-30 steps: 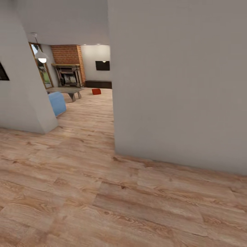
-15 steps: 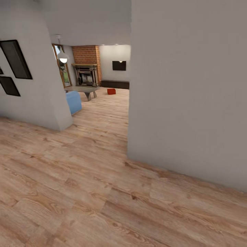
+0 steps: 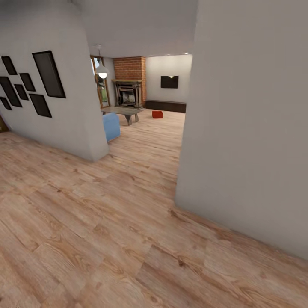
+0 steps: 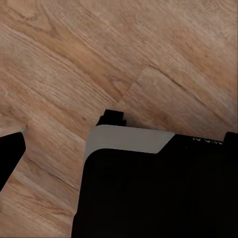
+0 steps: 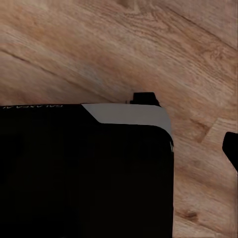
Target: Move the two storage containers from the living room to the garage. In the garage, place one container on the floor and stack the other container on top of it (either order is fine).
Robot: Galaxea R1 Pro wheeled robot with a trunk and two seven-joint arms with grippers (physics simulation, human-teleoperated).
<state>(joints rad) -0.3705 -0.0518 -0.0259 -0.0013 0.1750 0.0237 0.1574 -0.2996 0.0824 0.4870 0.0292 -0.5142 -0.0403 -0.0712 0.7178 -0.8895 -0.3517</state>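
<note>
Far ahead through the opening: 1 red-orange storage container (image 3: 157, 114) on the living room's wood floor (image 3: 107, 222), beside 1 grey low table (image 3: 124, 112), near 1 brick fireplace (image 3: 129, 81). 7 dark frames (image 3: 48, 73) on the wall. Jaws' state: cannot tell, either arm.

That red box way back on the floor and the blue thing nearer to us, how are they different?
The red storage container sits far off in the open floor near the dark low cabinet; the blue sofa end is nearer, partly hidden behind the wall corner. The container looks small and low; the sofa end bulkier and taller. Both rest on the light wood floor.
</note>
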